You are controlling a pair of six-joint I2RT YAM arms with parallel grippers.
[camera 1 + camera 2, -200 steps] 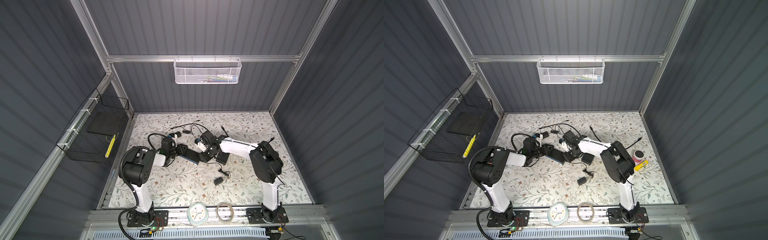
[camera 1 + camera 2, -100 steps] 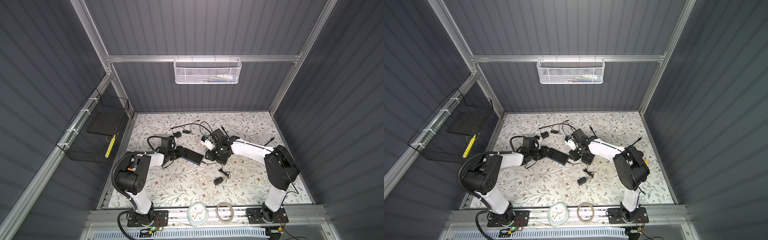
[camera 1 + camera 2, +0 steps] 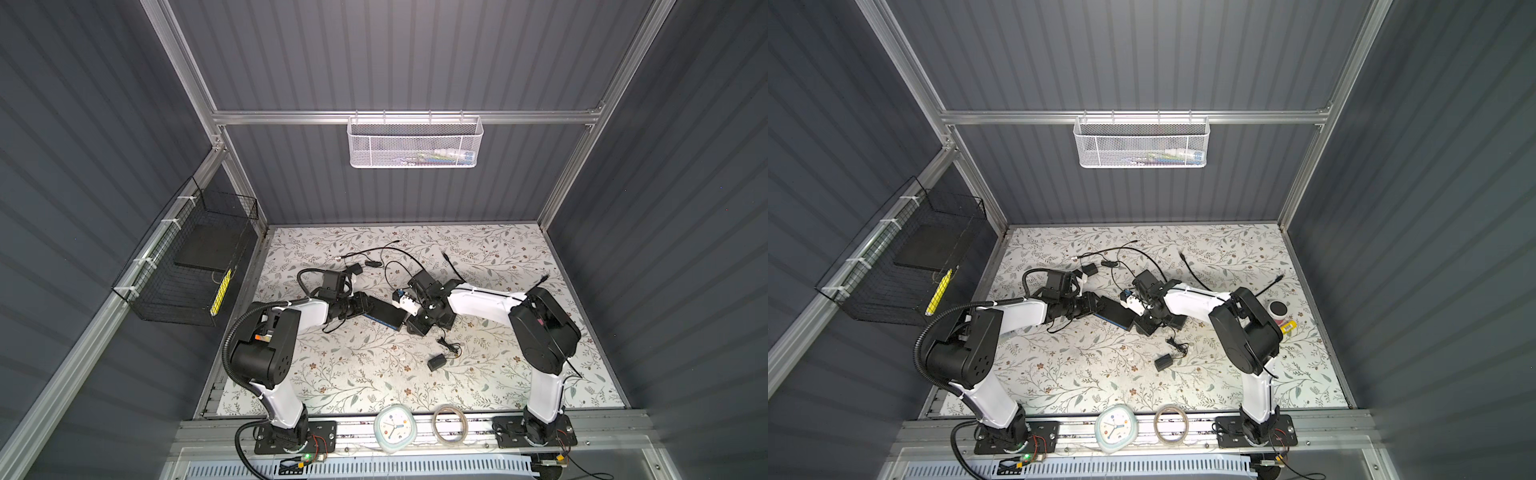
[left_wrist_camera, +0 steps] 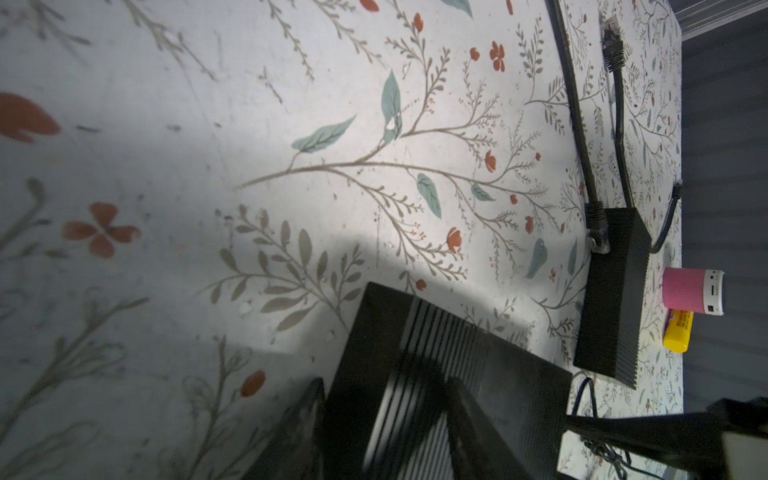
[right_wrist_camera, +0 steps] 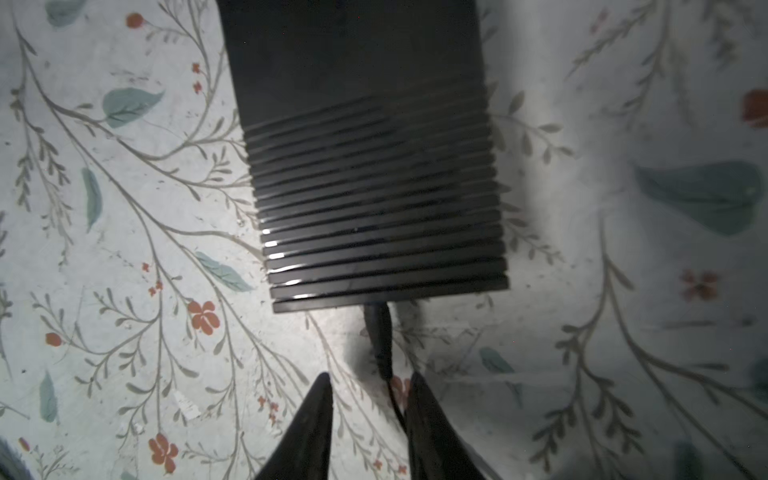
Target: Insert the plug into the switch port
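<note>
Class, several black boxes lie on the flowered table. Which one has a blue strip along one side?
The flat, wide box in the middle: blue runs along its long edge. The small box nearer the front is all black.

The black plastic switch [image 5: 365,166] has a glossy ribbed top; the floral table cover [image 5: 124,257] looks matt, scuffed.

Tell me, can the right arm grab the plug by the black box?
Probably yes: the plug sits against the black box, ahead of the open jaws of the right arm, only its cable between.
</note>
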